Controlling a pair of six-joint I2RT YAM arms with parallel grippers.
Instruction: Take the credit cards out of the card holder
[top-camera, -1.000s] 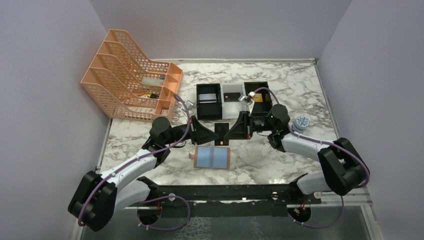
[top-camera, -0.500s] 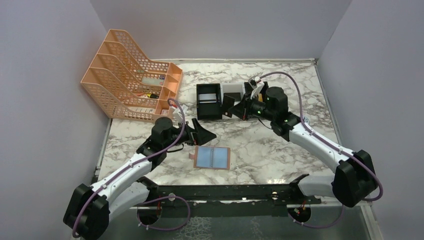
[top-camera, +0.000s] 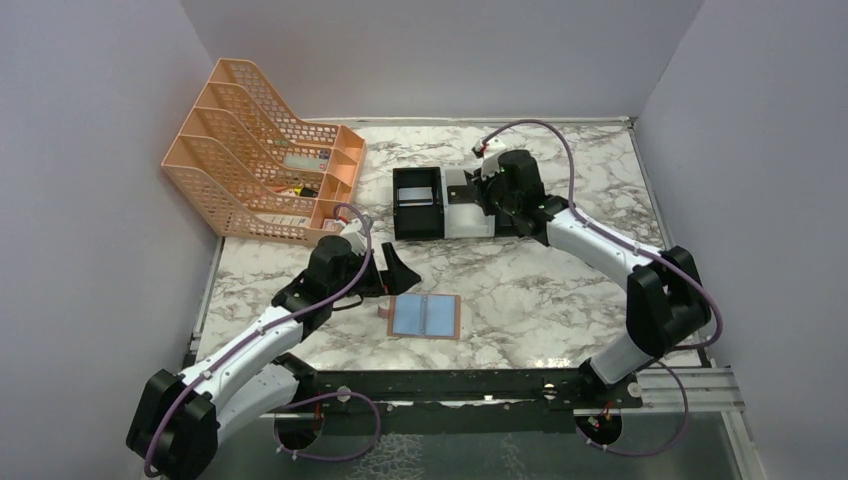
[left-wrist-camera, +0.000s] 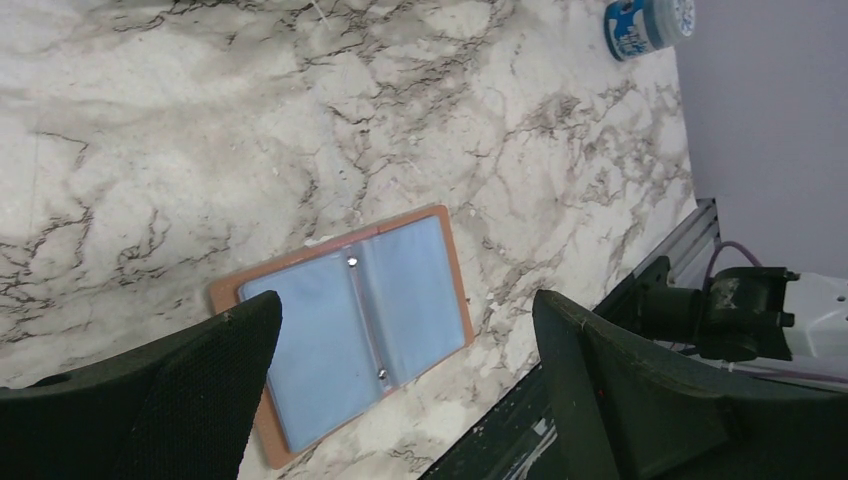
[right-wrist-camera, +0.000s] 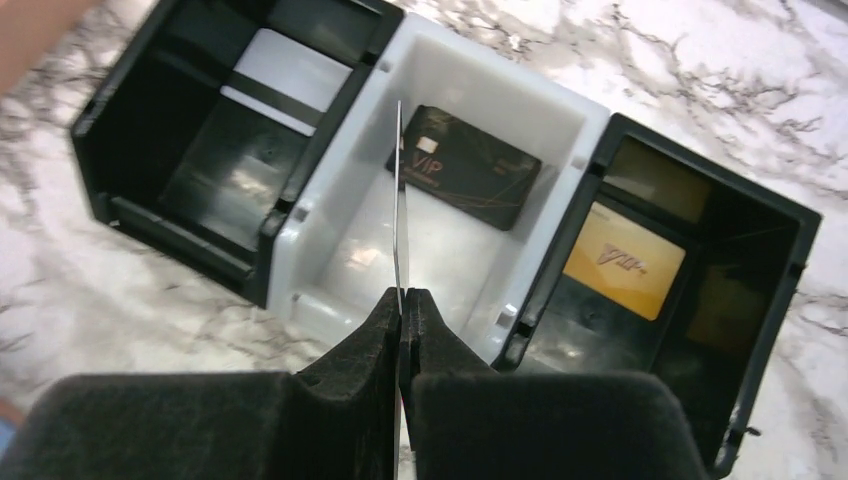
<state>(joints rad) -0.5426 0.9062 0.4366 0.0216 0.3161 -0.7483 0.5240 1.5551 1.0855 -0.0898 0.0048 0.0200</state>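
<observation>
The card holder lies spread open on the marble, tan with a pale blue lining; no card shows in its pockets. My left gripper hangs open just above its left end, holding nothing. My right gripper is shut on a thin credit card, seen edge-on and upright over the white tray. A dark card lies flat in that tray. A gold card lies in the black tray to its right, and a pale card in the black tray to its left.
The three box trays stand in a row at the back centre: black, white, and a black one mostly hidden under the right arm. An orange mesh file rack fills the back left. A small blue-and-white jar stands near the right wall.
The left gripper opened and let go of the card, then pulled back toward the card holder. The right gripper carried the card from mid-table to above the white tray.
</observation>
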